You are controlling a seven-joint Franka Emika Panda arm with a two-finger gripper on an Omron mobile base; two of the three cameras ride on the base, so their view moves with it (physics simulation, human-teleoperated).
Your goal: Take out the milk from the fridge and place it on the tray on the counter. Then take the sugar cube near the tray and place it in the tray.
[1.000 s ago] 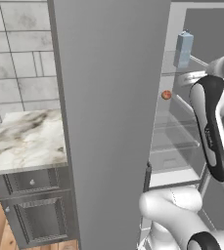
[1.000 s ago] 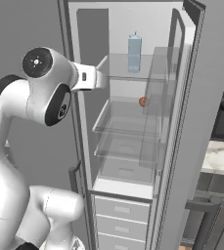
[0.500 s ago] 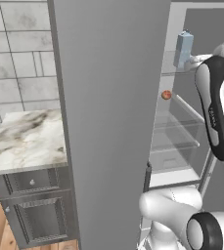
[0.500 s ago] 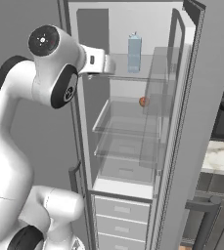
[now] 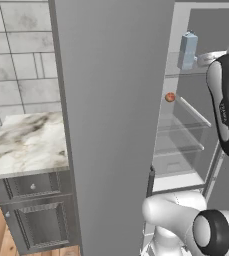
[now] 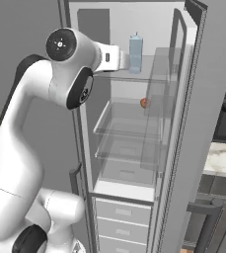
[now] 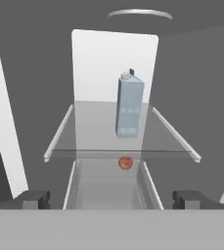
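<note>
The end effector (image 7: pixel 111 199) hangs spread wide and empty before the open fridge (image 6: pixel 183 123), lined up to straddle the milk (image 7: pixel 129 105). The carton stands upright mid-shelf on the top glass shelf (image 7: pixel 89 132). Below sits a small red-orange ball (image 7: pixel 125 162).

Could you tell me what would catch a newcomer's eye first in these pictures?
Probably the pale blue milk carton, standing upright and alone on the top glass shelf of the open fridge. Next, the small orange-red ball on the shelf below, and the open gripper facing the carton.
</note>
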